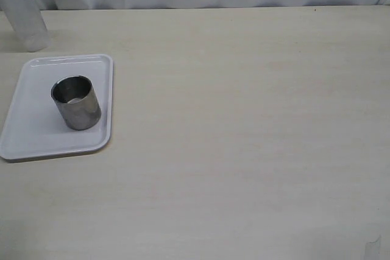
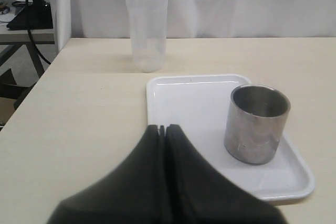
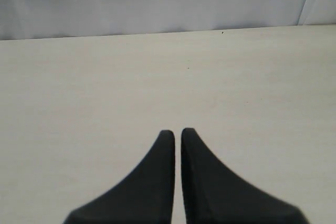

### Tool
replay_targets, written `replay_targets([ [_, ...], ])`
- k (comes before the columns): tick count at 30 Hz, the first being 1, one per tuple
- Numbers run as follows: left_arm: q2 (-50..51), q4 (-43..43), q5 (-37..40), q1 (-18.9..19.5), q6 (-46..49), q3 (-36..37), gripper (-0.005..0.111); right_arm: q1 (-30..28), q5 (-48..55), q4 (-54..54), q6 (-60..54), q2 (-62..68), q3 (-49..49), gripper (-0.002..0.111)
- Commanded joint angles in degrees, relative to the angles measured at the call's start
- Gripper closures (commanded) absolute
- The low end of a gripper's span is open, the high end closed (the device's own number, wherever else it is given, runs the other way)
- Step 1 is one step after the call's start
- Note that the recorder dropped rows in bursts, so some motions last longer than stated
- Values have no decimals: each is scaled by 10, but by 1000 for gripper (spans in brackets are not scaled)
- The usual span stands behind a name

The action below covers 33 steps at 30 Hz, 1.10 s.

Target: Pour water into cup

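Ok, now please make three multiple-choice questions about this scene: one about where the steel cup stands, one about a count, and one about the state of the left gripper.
1. Where does the cup stand?
A. on the bare table
B. on the white tray
C. on the floor

2. How many vessels stand on the tray?
A. three
B. two
C. one

3. What is the state of the left gripper?
A. wide open
B. shut and empty
C. shut on the cup

Answers:
1 B: the cup stands upright inside the tray's rim.
2 C: only the cup is on the tray, while the beaker stands off it on the table.
3 B: in the left wrist view its fingertips meet with nothing between them, and they are short of the cup.
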Motion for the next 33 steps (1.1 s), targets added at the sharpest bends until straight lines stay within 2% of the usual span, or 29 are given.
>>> replay_targets([
  [1,-1,-2,-7,-5,-3,2,107,-3,3,-5,3,-3,2,104],
  [25,-1,-2,-7,-5,-3,2,107,-3,3,-19,-20,-3,2,104],
  [33,-1,-2,-7,-5,-3,2,107,-2,3,15,-23,-3,2,104],
])
